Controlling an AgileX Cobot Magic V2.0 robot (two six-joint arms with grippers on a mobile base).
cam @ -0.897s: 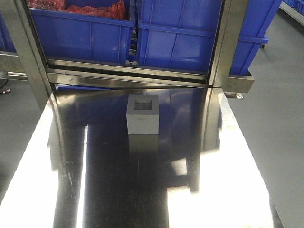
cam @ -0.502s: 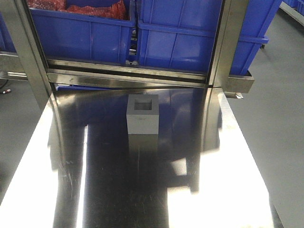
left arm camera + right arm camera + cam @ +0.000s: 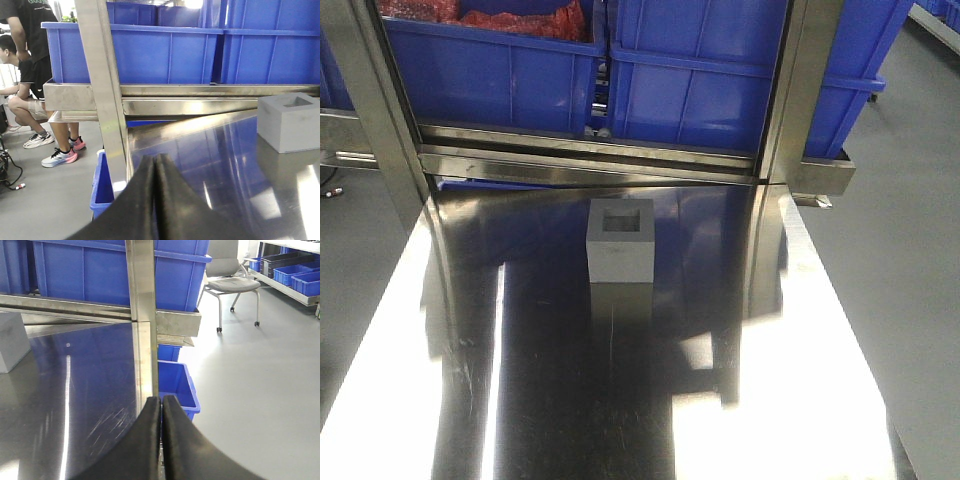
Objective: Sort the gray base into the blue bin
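Left gripper [image 3: 156,161]: two jaws, matte black, smooth-faced. Each narrows to a blunt rounded tip and flares outward in a long curve toward the lower edge of the left wrist view. The inner faces meet along one thin, straight, upright seam. A faint grey sheen runs along the outer curves.

Right gripper [image 3: 161,403]: same pattern. Two matte black jaws with rounded tips, broadening in a curve toward the base. The dark seam between them is slightly wider than on the left gripper.

Matte gray base [image 3: 620,256], bright blue bin [image 3: 700,95], silver table [image 3: 570,400]
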